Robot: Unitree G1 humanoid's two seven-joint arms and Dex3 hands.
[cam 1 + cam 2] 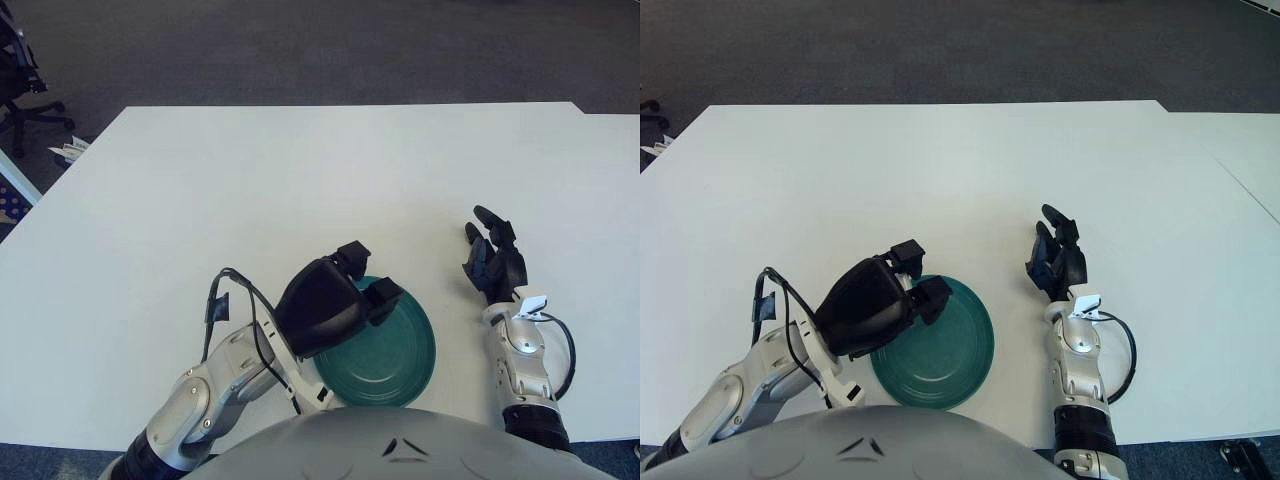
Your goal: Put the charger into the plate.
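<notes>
One plate (pixel 390 350): green, on the white worktop (pixel 300 180).
Left robot hand (pixel 345 295): over the plate's left rim; grip and charger unclear.
Right robot hand (pixel 495 265): right of plate, fingers loosely spread, empty.

White tabletop (pixel 330 180) spanning most of the view, above dark grey carpet (pixel 320 50). Beyond the tabletop's far-left corner: a black office chair (pixel 22 80) and, just beside that corner, some white papers (pixel 68 150).
</notes>
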